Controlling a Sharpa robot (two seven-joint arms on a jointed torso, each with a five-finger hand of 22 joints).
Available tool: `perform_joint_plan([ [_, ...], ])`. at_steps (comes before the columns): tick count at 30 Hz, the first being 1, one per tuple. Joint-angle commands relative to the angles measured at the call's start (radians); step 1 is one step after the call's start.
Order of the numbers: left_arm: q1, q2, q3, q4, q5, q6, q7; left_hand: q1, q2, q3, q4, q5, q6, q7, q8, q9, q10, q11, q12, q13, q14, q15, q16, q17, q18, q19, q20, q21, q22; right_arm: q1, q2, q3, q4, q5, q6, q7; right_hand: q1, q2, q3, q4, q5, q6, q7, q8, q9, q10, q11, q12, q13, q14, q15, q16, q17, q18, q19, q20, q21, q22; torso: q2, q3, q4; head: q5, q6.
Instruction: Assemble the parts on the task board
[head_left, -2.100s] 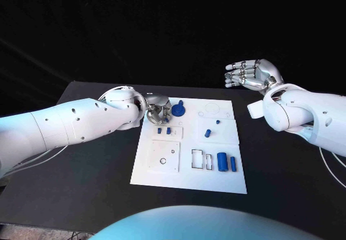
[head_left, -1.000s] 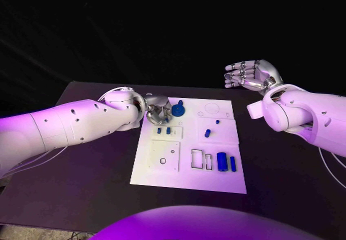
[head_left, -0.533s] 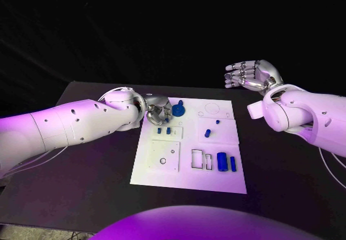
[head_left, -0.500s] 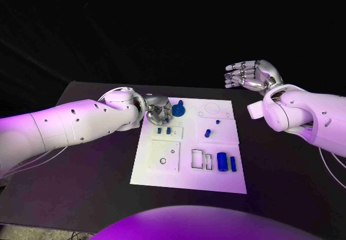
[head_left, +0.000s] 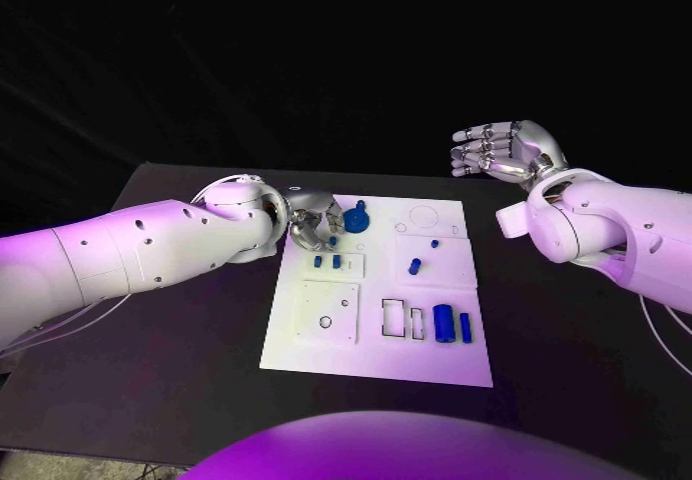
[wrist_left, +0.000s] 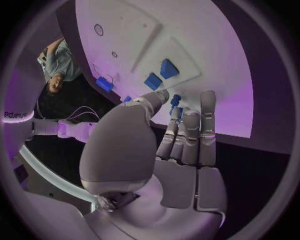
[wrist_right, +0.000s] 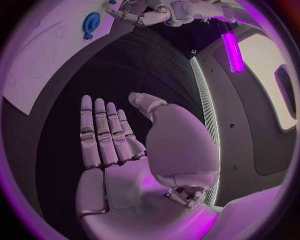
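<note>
Below, we are seeing the black table (head_left: 173, 340) carrying the task board (head_left: 378, 350); the left hand (head_left: 313, 226) is part open beside a small blue part (wrist_left: 175, 99) at its far-left corner, while the right hand (head_left: 500, 150) is hovering spread and empty beyond the far-right corner.

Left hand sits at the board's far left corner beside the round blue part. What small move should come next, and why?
Probably open the left hand further and draw it back from the small blue part. Its fingers are beside that part on the task board, and they hold nothing. The right hand is raised off the board, open.
</note>
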Motion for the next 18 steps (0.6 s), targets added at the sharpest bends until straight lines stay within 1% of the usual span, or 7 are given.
perform_joint_plan([
  [1, -0.001, -0.008, 0.002, 0.011, 0.029, -0.069, 0.041, 0.092, 0.051, -0.239, 0.079, 0.006, -0.062, -0.021, -0.021, 0.002, -0.094, 0.018, 0.051, 0.003, -0.06, 0.011, -0.018, -0.107, 0.014, -0.014, 0.02, -0.042, -0.037, -0.001, -0.004, 0.001, -0.005, -0.056, 0.025, -0.003, 0.008, 0.005, -0.001, -0.011, -0.005, 0.006, 0.028, -0.004, -0.001, -0.007, -0.002, -0.007, 0.0, 0.021, -0.002, 0.004, 0.001, 0.012, 0.017, -0.004, 0.005, -0.001, -0.001, -0.0004, -0.0004, -0.001, 0.0],
  [4, -0.002, -0.016, 0.005, 0.018, 0.052, -0.119, 0.061, 0.173, 0.04, -0.349, 0.191, 0.01, -0.084, -0.019, -0.021, 0.006, -0.167, 0.027, 0.097, -0.001, -0.091, 0.02, -0.014, -0.173, 0.014, -0.014, 0.027, -0.059, -0.054, -0.002, -0.007, 0.001, -0.01, -0.094, 0.034, -0.008, 0.016, 0.005, -0.005, -0.022, -0.011, 0.012, 0.027, -0.005, -0.001, -0.006, -0.004, -0.009, 0.001, 0.039, -0.007, 0.008, 0.003, 0.012, 0.031, -0.01, 0.014, 0.0, -0.001, -0.0002, -0.0001, -0.002, 0.0],
  [9, -0.003, -0.034, 0.013, 0.028, 0.087, -0.157, 0.078, 0.18, 0.039, -0.363, 0.192, 0.012, -0.092, -0.022, -0.022, 0.006, -0.187, 0.03, 0.103, -0.005, -0.101, 0.023, -0.018, -0.191, 0.014, -0.016, 0.029, -0.066, -0.059, -0.002, -0.014, 0.001, -0.015, -0.181, 0.068, -0.032, 0.034, 0.009, -0.02, -0.05, -0.05, 0.039, 0.019, -0.002, 0.001, 0.001, -0.014, -0.012, 0.001, 0.114, -0.027, 0.034, 0.02, 0.012, 0.082, -0.033, 0.057, 0.017, -0.001, -0.0004, -0.0005, -0.002, 0.0],
  [12, -0.003, -0.056, 0.022, 0.039, 0.141, -0.154, 0.085, 0.181, 0.045, -0.362, 0.192, 0.012, -0.087, -0.018, -0.018, 0.008, -0.187, 0.03, 0.109, -0.006, -0.103, 0.023, -0.019, -0.196, 0.014, -0.016, 0.029, -0.068, -0.062, -0.003, -0.023, 0.001, -0.009, -0.261, 0.084, -0.051, 0.052, 0.016, -0.049, -0.078, -0.063, 0.06, 0.007, -0.003, -0.001, 0.027, -0.033, -0.008, 0.001, 0.231, -0.063, 0.085, 0.059, 0.009, 0.158, -0.075, 0.151, 0.073, -0.001, 0.0005, -0.001, -0.003, 0.0],
  [14, -0.003, -0.075, 0.028, 0.05, 0.218, -0.16, 0.095, 0.177, 0.062, -0.348, 0.191, 0.009, -0.064, 0.007, -0.004, 0.013, -0.174, 0.025, 0.134, -0.006, -0.098, 0.019, -0.014, -0.207, 0.015, -0.011, 0.027, -0.072, -0.068, -0.003, -0.033, 0.001, 0.0, -0.324, 0.088, -0.065, 0.061, 0.019, -0.063, -0.092, -0.062, 0.066, 0.006, -0.008, -0.004, 0.055, -0.042, -0.002, 0.001, 0.298, -0.081, 0.118, 0.088, 0.006, 0.188, -0.098, 0.225, 0.124, 0.0, 0.0013, 0.0003, -0.008, 0.0],
  [17, -0.003, -0.106, 0.036, 0.071, 0.364, -0.172, 0.125, 0.181, 0.088, -0.291, 0.185, 0.005, 0.0, 0.08, 0.031, 0.022, -0.107, 0.004, 0.197, 0.004, -0.104, 0.002, -0.021, -0.231, 0.015, -0.002, 0.011, -0.074, -0.074, -0.003, -0.048, 0.001, 0.014, -0.415, 0.11, -0.096, 0.062, 0.027, -0.039, -0.108, -0.045, 0.122, -0.004, 0.001, -0.008, 0.142, -0.07, 0.009, 0.002, 0.385, -0.115, 0.247, 0.19, 0.003, 0.189, -0.136, 0.415, 0.271, -0.001, 0.0033, 0.0022, -0.018, 0.0],
  [18, -0.002, -0.115, 0.038, 0.078, 0.41, -0.175, 0.139, 0.18, 0.088, -0.284, 0.185, 0.005, 0.004, 0.082, 0.033, 0.022, -0.1, 0.004, 0.205, 0.005, -0.107, 0.001, -0.025, -0.235, 0.015, -0.003, 0.01, -0.076, -0.075, -0.003, -0.052, 0.001, 0.018, -0.446, 0.122, -0.109, 0.059, 0.023, -0.038, -0.11, -0.046, 0.128, -0.008, 0.003, -0.007, 0.154, -0.069, 0.011, 0.004, 0.393, -0.118, 0.262, 0.201, 0.003, 0.185, -0.138, 0.43, 0.284, -0.002, 0.0033, 0.0012, -0.019, 0.0],
])
